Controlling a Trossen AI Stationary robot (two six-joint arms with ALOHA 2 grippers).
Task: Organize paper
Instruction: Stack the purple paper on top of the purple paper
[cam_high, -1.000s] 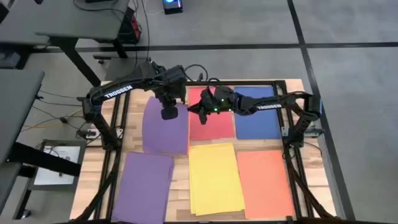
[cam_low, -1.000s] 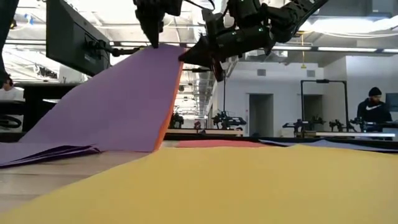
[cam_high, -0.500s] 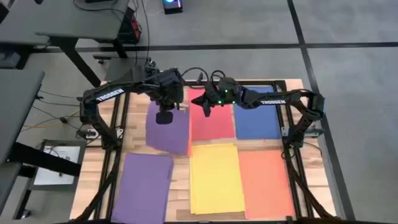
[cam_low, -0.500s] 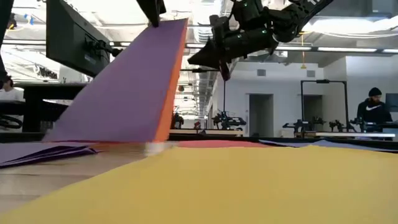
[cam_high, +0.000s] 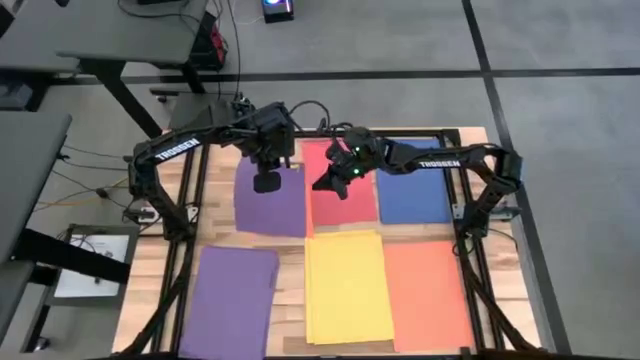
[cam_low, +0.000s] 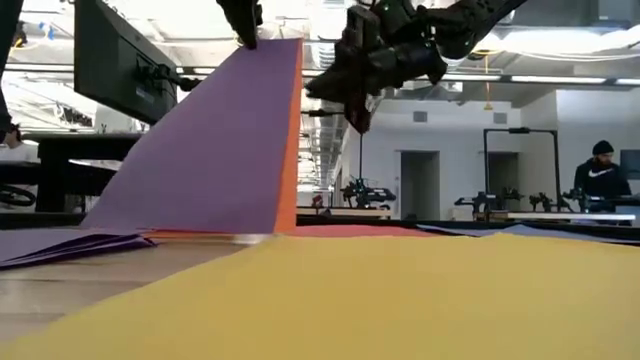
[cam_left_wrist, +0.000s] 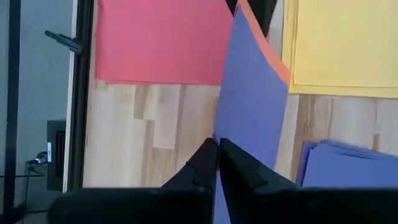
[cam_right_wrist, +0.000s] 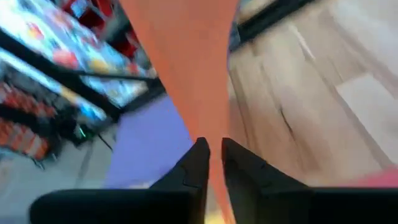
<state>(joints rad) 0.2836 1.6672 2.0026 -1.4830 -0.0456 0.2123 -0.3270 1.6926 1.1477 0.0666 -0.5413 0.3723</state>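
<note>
Left gripper (cam_high: 266, 184) clamped on top edge of purple sheet (cam_high: 268, 200), lifted at tabletop (cam_high: 291, 278) 11 o'clock, orange sheet (cam_low: 290, 150) clinging behind. Right gripper (cam_high: 330, 183) over red stack (cam_high: 340, 205), open beside orange edge. Paper light, floppy, slippery; best gripped at edge. Versus earlier: sheet stands steeper, right gripper farther away.

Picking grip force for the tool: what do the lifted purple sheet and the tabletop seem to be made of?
The purple sheet looks like thin matte paper: pinched at its top corner by the left tool, it hangs in a slope and shows no gloss. The tabletop looks like light wooden planks, with grain and board joints showing; its finish I cannot tell.
</note>
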